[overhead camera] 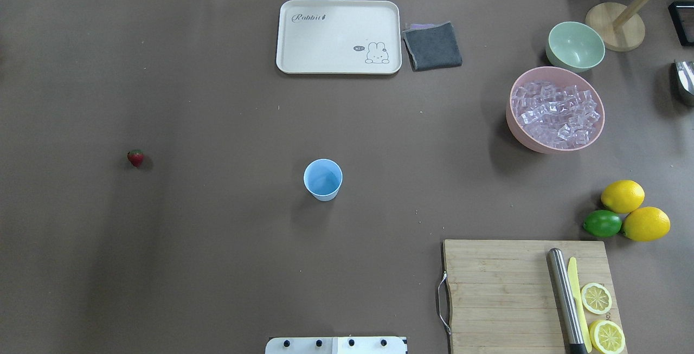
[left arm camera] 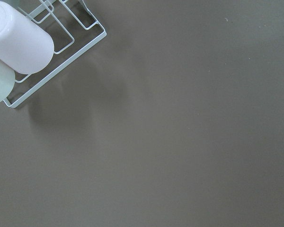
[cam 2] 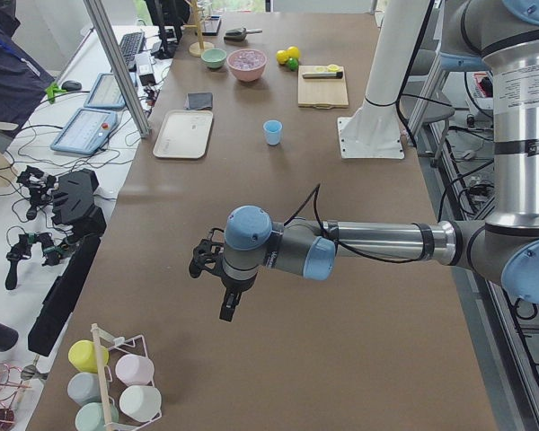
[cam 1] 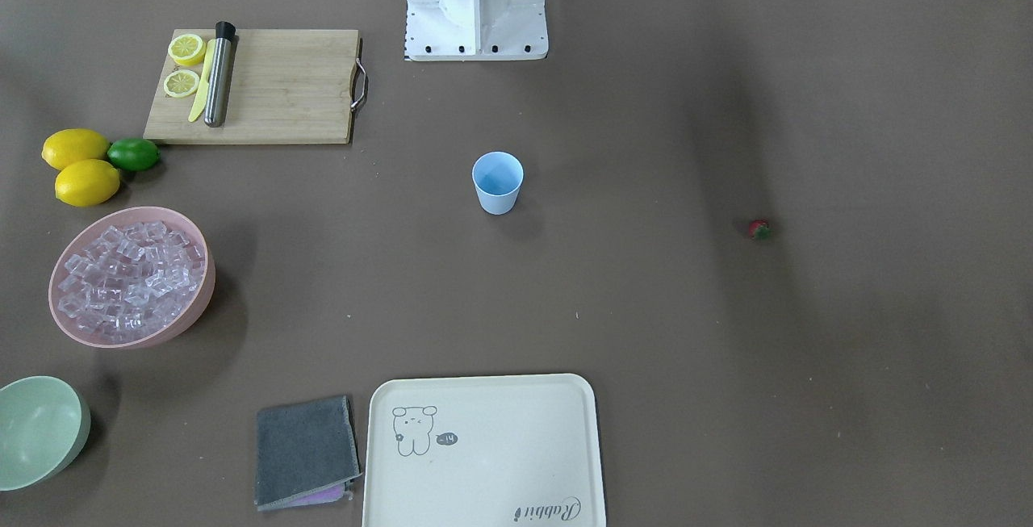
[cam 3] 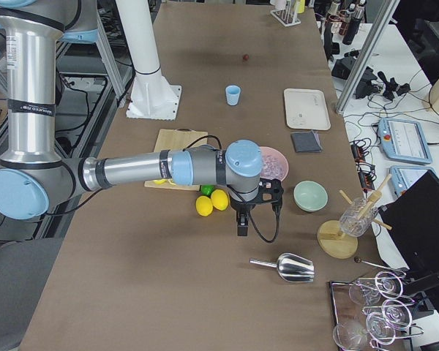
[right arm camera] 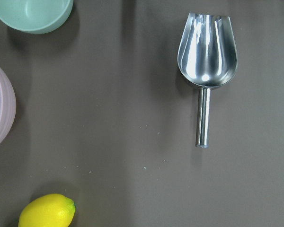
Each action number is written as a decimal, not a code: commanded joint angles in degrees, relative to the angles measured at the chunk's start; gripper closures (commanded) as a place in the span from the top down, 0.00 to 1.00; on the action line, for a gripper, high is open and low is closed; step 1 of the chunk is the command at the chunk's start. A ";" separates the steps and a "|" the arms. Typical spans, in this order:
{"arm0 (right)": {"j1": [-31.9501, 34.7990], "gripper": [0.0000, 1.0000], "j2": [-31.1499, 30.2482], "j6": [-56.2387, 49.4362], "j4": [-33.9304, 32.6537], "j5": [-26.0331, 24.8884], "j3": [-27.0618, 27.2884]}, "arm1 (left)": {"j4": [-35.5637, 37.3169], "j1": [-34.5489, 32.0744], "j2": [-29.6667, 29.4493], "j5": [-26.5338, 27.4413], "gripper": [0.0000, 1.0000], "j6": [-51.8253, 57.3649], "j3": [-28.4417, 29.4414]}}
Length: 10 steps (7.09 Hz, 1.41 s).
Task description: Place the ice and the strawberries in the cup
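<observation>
The light blue cup (overhead camera: 323,179) stands upright and empty mid-table, also in the front view (cam 1: 497,181). The strawberry (overhead camera: 135,157) lies alone on the robot's left side. The ice (overhead camera: 557,113) fills a pink bowl (overhead camera: 512,121) on the right side. My left gripper (cam 2: 226,305) hangs over bare table far to the left, beyond the strawberry. My right gripper (cam 3: 241,227) hangs to the right of the pink bowl, near the lemons. Both show only in the side views, so I cannot tell whether they are open or shut.
A metal scoop (right arm camera: 207,52) lies below my right wrist. A pale green bowl (overhead camera: 574,46), lemons (overhead camera: 622,195), a lime and a cutting board (overhead camera: 509,289) sit on the right. A cream tray (overhead camera: 339,37) and grey cloth (overhead camera: 432,46) lie far. A cup rack (left arm camera: 57,33) is at the left end.
</observation>
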 commanded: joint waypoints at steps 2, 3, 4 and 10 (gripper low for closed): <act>-5.08 0.99 7.71 1.31 -0.27 -0.28 -0.12 | -0.22 -0.23 0.44 -0.01 0.98 0.01 0.11; -7.10 0.99 10.61 4.19 -0.27 -0.37 -0.13 | -0.13 -0.23 0.27 -0.01 0.98 0.01 0.20; -10.78 0.99 14.03 9.79 -0.18 -0.98 -0.74 | -0.13 -0.23 0.18 -0.01 0.98 0.09 0.46; -28.73 0.83 22.51 33.10 9.09 -10.91 -7.66 | -0.39 -0.32 -0.53 0.08 0.98 0.27 1.87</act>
